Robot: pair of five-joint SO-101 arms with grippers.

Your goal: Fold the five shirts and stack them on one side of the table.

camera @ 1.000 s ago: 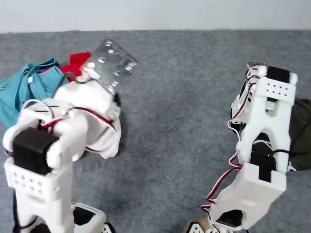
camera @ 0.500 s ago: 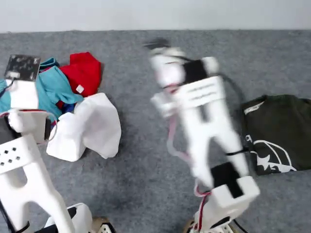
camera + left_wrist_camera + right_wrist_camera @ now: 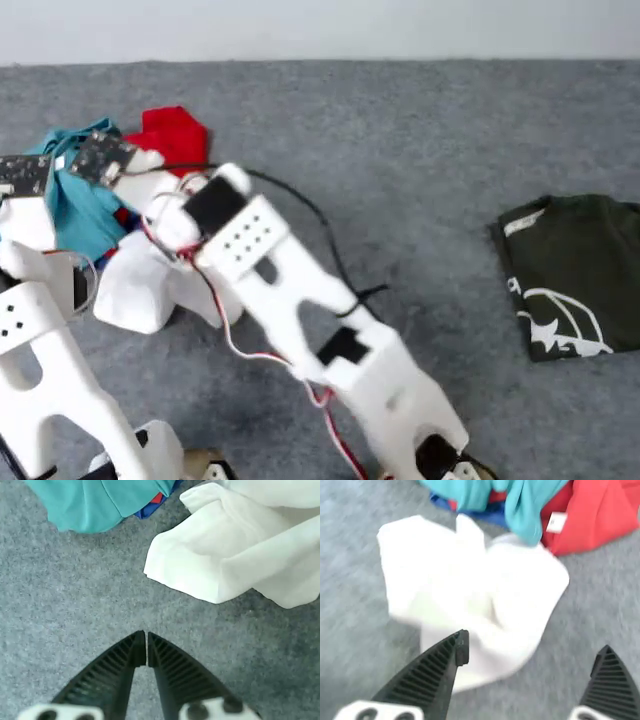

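While one garment, the dark green shirt (image 3: 572, 275), lies folded flat with its print upward, the other four are not yet folded.

Position of items, referred to the white shirt (image 3: 470, 595):
- Dark green shirt: well apart from the white shirt, at the opposite side of the table (image 3: 400, 150). It appears to be the start of the stack, with nothing on top of it.
- White shirt: crumpled in a loose heap, with no visible fold begun.
- Teal shirt (image 3: 75, 205): bunched and touching the white shirt on the side nearer the back wall.
- Red shirt (image 3: 172, 135): bunched beside the teal shirt, just beyond the white shirt.
- Blue shirt (image 3: 150, 509): only a narrow edge shows from under the teal shirt, just beside the white shirt's border.

Grippers:
- Right gripper (image 3: 535, 650): hangs directly over the white shirt, jaws spread wide and empty.
- Left gripper (image 3: 146, 637): sits over bare table just beside the white shirt's edge, jaws pressed together with nothing between them.

Assessment: one of the five shirts is complete and four are outstanding. The white shirt is judged the next item, since it lies at the edge of the pile and under the spread claw. It will need lifting and flattening before any fold. The teal, red and blue shirts overlap and will likely need separating first.
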